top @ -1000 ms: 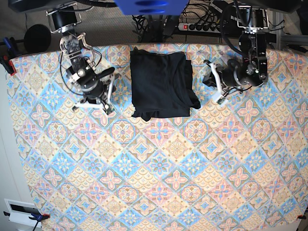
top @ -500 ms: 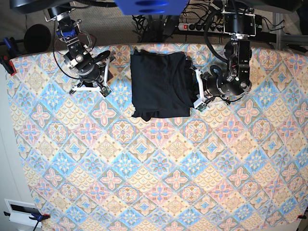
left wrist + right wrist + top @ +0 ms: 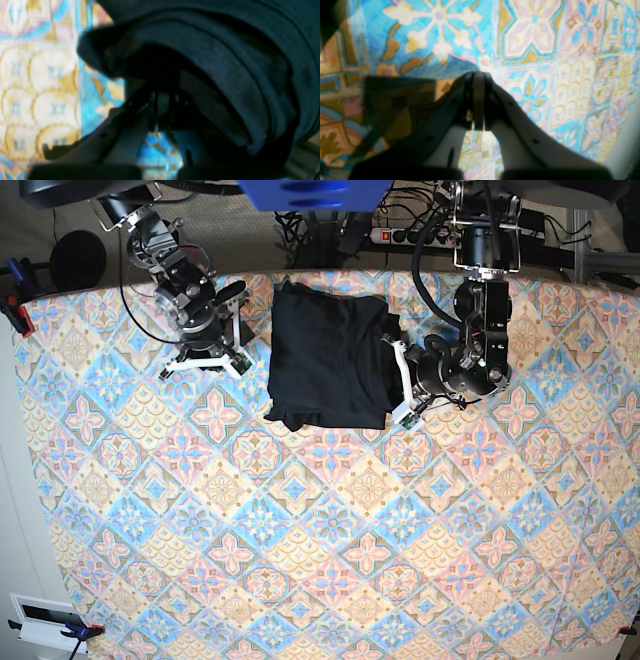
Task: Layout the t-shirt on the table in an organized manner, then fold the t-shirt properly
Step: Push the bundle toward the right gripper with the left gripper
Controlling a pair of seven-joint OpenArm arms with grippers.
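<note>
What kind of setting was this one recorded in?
Probably a lab or workshop bench: two arms are mounted at a table under a patterned cloth, a power strip with tangled cables sits behind it, and a folded t-shirt is the workpiece.

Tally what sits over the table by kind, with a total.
T-shirt: 1, black, folded
Claws: 2, left claw at the shirt's edge, right claw apart from it
Total: 3, on the patterned table

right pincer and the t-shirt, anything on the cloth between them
Nothing: in the base view only bare patterned table cloth lies between the shut right pincer and the near edge of the folded black t-shirt.
</note>
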